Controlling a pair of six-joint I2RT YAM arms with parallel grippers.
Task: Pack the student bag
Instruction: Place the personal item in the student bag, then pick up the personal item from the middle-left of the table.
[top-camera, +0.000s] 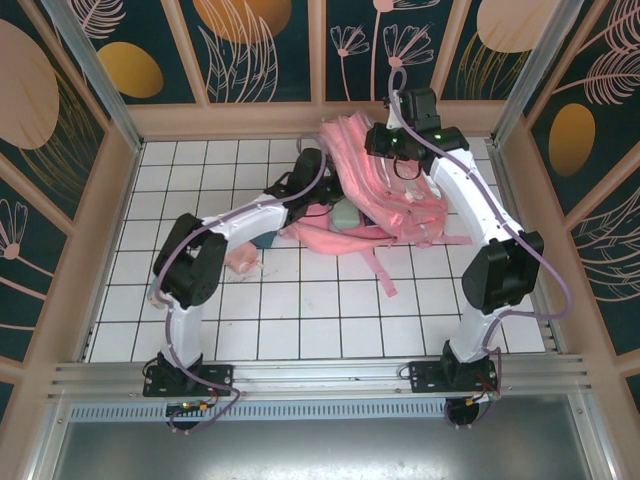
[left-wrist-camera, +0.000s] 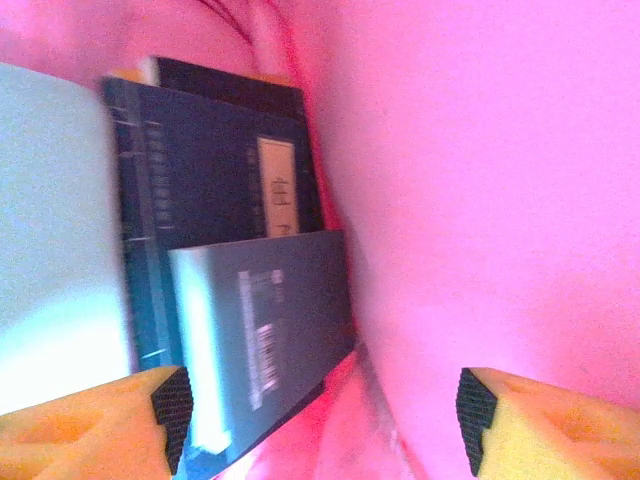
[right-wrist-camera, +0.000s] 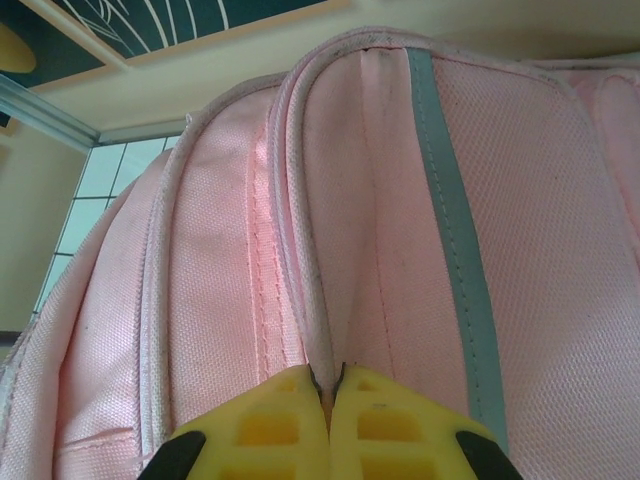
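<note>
From above, you see the backpack (top-camera: 395, 195) held open at the far side of the table (top-camera: 300, 310), right of the middle. Its long axis runs on a slant, one end by the back wall and the other nearer the right arm, with loose straps (top-camera: 383, 268) trailing toward you. Your left arm (top-camera: 250, 215) reaches into it from the left, and your right gripper (top-camera: 403, 168) sits on top of it.

At the left wrist, you are looking inside the backpack, with pink cloth on every side. A dark blue book (left-wrist-camera: 215, 200) stands in there, a grey-blue flat book (left-wrist-camera: 265, 330) with a barcode label leans against it, and something pale blue (left-wrist-camera: 50, 240) fills the left. Your left gripper (left-wrist-camera: 320, 415) has its yellow fingers (left-wrist-camera: 90, 425) spread wide with nothing between them.

At the right wrist, your right gripper (right-wrist-camera: 325, 385) is pinched tight on a piped seam of the backpack, beside its grey stripe (right-wrist-camera: 450, 210).
</note>
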